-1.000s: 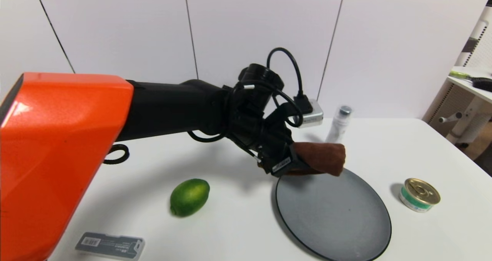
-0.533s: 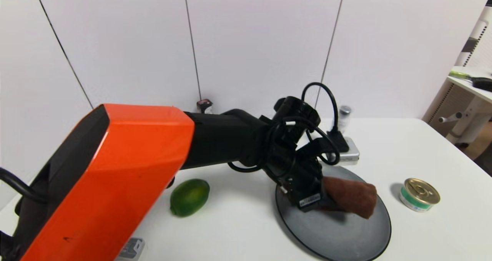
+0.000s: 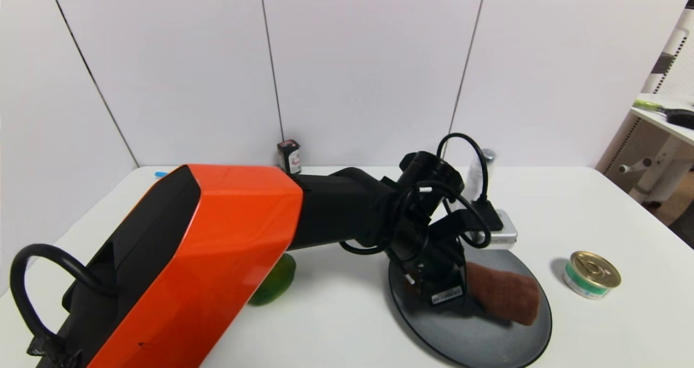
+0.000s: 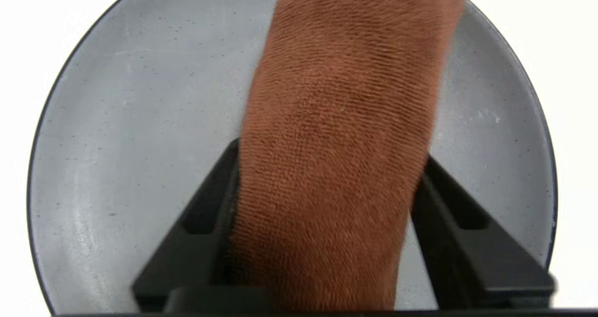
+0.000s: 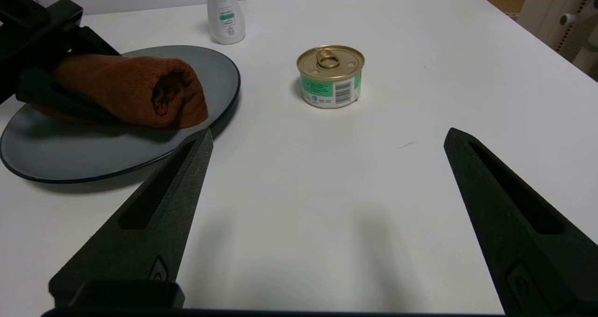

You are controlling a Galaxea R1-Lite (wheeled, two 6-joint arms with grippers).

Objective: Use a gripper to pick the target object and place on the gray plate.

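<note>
The rolled dark-brown towel (image 3: 504,295) lies on the gray plate (image 3: 477,341) at the table's right-centre, one end pointing right. My left gripper (image 3: 451,282) is low over the plate, opening around the towel's left end. In the left wrist view the towel (image 4: 341,121) fills the space between both black fingers (image 4: 205,214), with the plate (image 4: 140,97) under it. The right wrist view shows the towel (image 5: 140,88) resting on the plate (image 5: 93,153). My right gripper (image 5: 328,132) is open and empty above bare table, nearer than the plate.
A green lime (image 3: 276,286) sits left of the plate, partly hidden by my left arm. A small gold-lidded can (image 3: 592,275) stands right of the plate. A white bottle (image 3: 480,167) stands behind the plate. A small dark box (image 3: 289,156) is at the back wall.
My left gripper has carried the towel right and down, from above the plate's far rim to the plate's surface. The arm now hides part of the lime.
</note>
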